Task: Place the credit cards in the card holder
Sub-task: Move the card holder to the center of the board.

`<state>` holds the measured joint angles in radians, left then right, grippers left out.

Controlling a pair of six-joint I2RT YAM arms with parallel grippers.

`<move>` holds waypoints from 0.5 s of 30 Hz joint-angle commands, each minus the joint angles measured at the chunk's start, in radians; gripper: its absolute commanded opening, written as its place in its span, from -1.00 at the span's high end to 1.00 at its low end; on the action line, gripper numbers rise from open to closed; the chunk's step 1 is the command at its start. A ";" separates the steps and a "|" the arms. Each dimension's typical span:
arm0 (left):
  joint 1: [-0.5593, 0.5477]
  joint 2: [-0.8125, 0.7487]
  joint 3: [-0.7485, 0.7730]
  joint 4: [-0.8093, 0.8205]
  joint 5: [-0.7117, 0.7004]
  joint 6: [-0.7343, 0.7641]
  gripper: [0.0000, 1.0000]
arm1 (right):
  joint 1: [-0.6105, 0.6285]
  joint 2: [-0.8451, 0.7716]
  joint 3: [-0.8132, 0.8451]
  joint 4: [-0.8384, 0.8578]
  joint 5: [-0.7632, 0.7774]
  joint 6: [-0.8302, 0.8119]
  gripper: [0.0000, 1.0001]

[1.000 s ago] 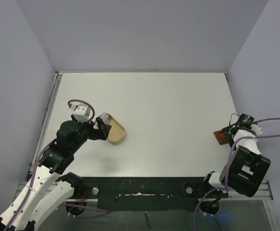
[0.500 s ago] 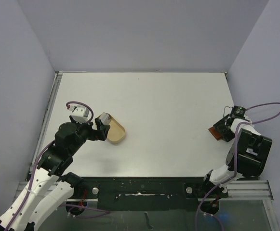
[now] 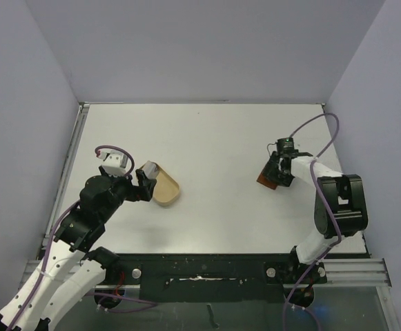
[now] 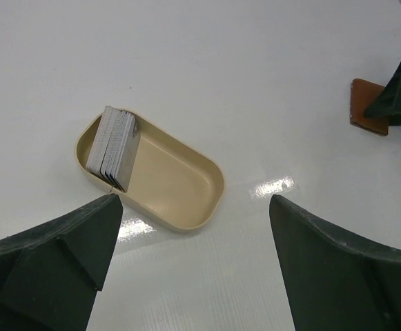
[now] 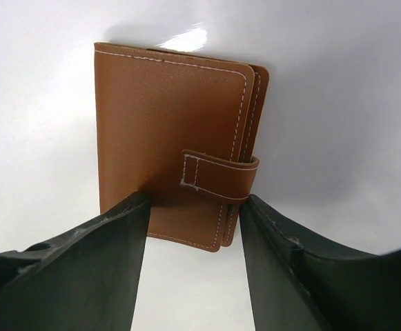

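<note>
Right gripper [image 5: 194, 198]: fingers apart, tips on the near end of the closed card holder [image 5: 165, 117]; a true clamp cannot be told. Holder: right-centre of the white table [image 3: 221, 138], long axis running straight away from the fingers, strap wrapped over the right-hand edge in the wrist view. Left gripper [image 4: 194, 200]: spread wide above the tan tray [image 4: 217, 189], well apart from the holder, with the credit cards [image 4: 114, 148] stacked on edge at one end. Pale lilac walls [image 3: 207, 48] on three sides.

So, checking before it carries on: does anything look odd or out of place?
Nothing spilled or damaged. The cards stand on edge, leaning at one end of the tray, and the wallet in the right gripper is strapped shut.
</note>
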<state>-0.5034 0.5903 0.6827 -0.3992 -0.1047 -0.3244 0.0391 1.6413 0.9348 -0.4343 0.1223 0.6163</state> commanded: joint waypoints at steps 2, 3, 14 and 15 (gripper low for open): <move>-0.002 0.000 0.009 0.054 -0.024 0.022 -0.74 | 0.218 0.073 0.054 -0.081 0.027 -0.016 -0.02; -0.002 0.001 0.009 0.054 -0.023 0.022 -0.73 | 0.256 0.076 0.062 -0.086 0.030 -0.023 -0.02; -0.001 0.046 0.016 0.039 -0.019 0.024 -0.71 | 0.470 0.021 0.040 -0.107 0.019 -0.036 0.12; -0.001 0.049 0.018 0.037 -0.019 0.024 -0.70 | 0.473 0.001 0.025 -0.096 0.008 -0.033 0.12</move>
<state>-0.5034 0.6296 0.6830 -0.4000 -0.1169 -0.3161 0.4938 1.6997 1.0164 -0.4744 0.1467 0.6033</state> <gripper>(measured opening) 0.857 0.451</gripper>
